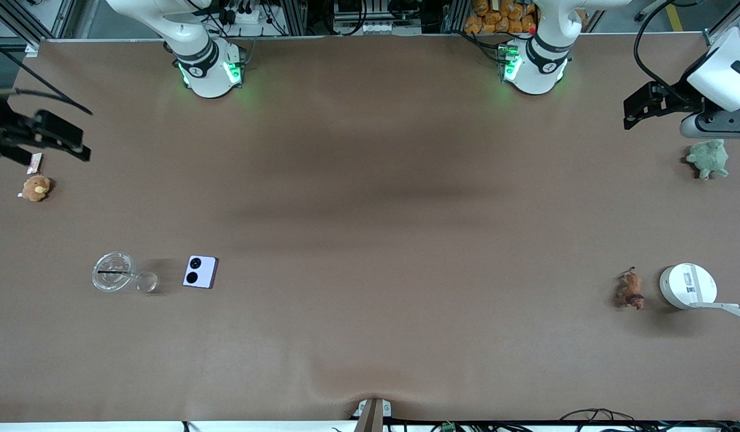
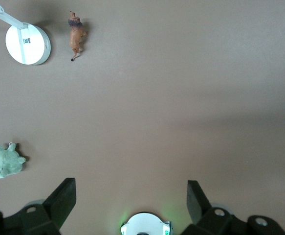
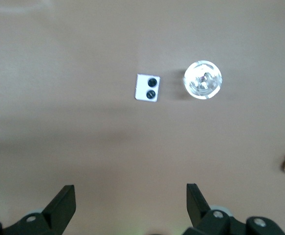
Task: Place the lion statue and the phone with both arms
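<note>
The left gripper (image 1: 637,109) hangs in the air at the left arm's end of the table, its black fingers (image 2: 61,200) spread wide with nothing between them. It is over bare brown table (image 1: 370,198), just beside the small green plush turtle (image 1: 708,158), which lies on the table close under the arm's white wrist. Nearer the front camera than the turtle, well apart from it, the tiny orange-brown lion statue (image 1: 629,290) lies on the table, and just beside it toward the table's end sits a round white device (image 1: 687,286) with a white arm sticking out.

The right gripper (image 1: 61,139) hangs at the right arm's end of the table, its fingers (image 3: 63,203) likewise wide apart and empty. It is over the table close to a small round tan plush toy (image 1: 36,188). Nearer the front camera, well apart from the toy, a clear glass cup (image 1: 114,272) stands upright, and beside it, toward the table's middle, the small square pale-lilac phone (image 1: 200,272) lies flat with its two round black camera circles facing up. The phone and the lion statue are well apart, each near its own end of the table.
</note>
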Action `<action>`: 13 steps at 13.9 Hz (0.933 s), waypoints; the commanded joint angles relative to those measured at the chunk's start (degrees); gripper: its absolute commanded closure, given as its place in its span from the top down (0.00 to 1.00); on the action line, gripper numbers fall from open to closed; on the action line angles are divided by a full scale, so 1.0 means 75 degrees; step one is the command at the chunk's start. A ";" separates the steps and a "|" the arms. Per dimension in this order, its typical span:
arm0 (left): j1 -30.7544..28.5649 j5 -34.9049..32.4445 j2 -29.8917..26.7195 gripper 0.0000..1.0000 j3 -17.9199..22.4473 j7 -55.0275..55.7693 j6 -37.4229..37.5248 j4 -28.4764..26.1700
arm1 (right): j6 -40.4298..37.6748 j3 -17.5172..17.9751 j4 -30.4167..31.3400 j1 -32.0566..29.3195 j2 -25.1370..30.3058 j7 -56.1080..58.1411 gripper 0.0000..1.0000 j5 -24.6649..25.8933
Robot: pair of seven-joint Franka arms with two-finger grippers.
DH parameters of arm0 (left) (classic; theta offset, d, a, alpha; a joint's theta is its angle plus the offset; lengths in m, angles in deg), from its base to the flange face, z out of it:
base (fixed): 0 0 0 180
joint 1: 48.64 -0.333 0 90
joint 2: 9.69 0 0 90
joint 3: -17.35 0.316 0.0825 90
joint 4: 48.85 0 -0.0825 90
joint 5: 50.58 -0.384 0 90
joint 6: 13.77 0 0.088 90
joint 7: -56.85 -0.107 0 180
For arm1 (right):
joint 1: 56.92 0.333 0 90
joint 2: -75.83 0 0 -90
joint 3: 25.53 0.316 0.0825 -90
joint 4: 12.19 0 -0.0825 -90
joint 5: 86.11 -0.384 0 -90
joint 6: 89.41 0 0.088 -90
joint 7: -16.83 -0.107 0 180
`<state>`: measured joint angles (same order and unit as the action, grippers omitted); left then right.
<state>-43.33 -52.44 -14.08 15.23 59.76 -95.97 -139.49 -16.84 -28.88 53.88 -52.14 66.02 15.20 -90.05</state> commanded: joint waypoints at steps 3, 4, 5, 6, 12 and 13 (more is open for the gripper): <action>-0.0076 0.0095 -0.0047 1.00 0.0001 -0.0141 -0.0068 -0.0067 | 0.1092 0.0409 0.3152 -0.0637 0.1985 0.0042 1.00 -0.0108; -0.0064 0.0107 -0.0047 1.00 0.0001 -0.0141 -0.0068 -0.0079 | 0.1048 0.0736 0.3214 -0.0754 0.2012 0.0042 1.00 0.0019; -0.0064 0.0095 -0.0047 1.00 0.0001 -0.0141 -0.0068 -0.0079 | 0.1059 0.1017 0.3192 -0.0871 0.2000 0.0030 1.00 0.0125; -0.0076 0.0095 -0.0047 1.00 0.0001 -0.0141 -0.0056 -0.0079 | 0.1071 0.1090 0.3018 -0.0907 0.1954 0.0030 1.00 0.0312; -0.0064 0.0095 -0.0047 1.00 0.0001 -0.0141 -0.0068 -0.0079 | 0.1094 0.0693 0.2407 -0.0744 0.1590 0.0112 1.00 0.0373; -0.0064 0.0095 -0.0047 1.00 0.0001 -0.0141 -0.0068 -0.0079 | 0.1094 0.0564 0.2395 -0.0662 0.1590 0.0124 1.00 0.0361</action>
<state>-43.44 -52.44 -14.07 15.29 59.76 -95.97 -139.76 -8.31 -23.38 73.67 -57.53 78.81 15.39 -87.50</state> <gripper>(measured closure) 0.000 0.000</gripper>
